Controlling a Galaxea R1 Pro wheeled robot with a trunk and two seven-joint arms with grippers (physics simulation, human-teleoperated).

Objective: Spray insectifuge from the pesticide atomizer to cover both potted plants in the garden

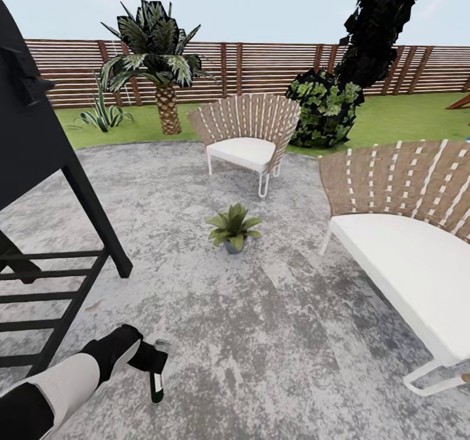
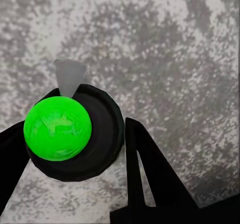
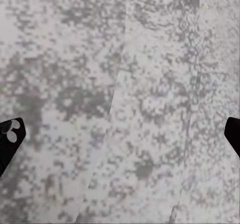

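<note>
While gripped by left pincer (image 1: 151, 368), pesticide atomizer (image 1: 156, 388) upright.

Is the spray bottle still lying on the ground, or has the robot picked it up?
Picked up: the left gripper holds the pesticide atomizer above the patio.

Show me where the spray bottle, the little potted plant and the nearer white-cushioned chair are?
pesticide atomizer (image 1: 155, 382): head view, on the bottle's dark body below the left pincer.
potted plant (image 1: 233, 226): head view, on the middle of its green leaves.
nearer chair (image 1: 405, 264): head view, on its white seat cushion.
</note>
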